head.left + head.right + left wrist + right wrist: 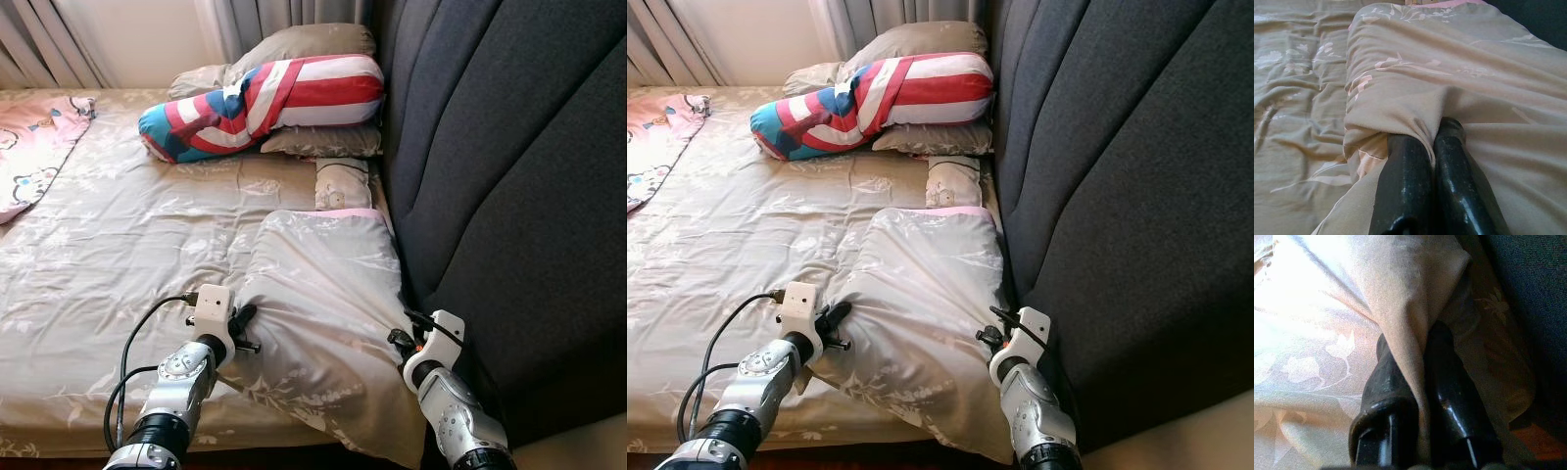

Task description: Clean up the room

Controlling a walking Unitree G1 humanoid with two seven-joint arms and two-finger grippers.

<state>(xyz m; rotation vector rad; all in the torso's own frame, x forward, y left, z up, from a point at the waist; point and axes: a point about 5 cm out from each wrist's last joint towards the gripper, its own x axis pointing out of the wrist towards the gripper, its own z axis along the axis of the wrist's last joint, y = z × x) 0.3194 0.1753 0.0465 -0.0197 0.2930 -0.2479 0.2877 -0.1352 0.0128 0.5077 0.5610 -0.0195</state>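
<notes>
My left gripper (pixel 245 328) is pinched tight on the left edge of the blanket (pixel 323 294) — soft, floppy and light, so it sags wherever I don't hold it. It lies folded on the bed (pixel 108 245), beside the dark headboard (pixel 509 196). My right gripper (pixel 400 338) is squeezed on the right edge — the corners look best to grab.

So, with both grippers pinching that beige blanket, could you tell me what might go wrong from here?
Both the left gripper and the right gripper hold only thin folds of the blanket, so fabric may slip free when lifted. The right gripper sits close to the dark headboard and could scrape it.
</notes>
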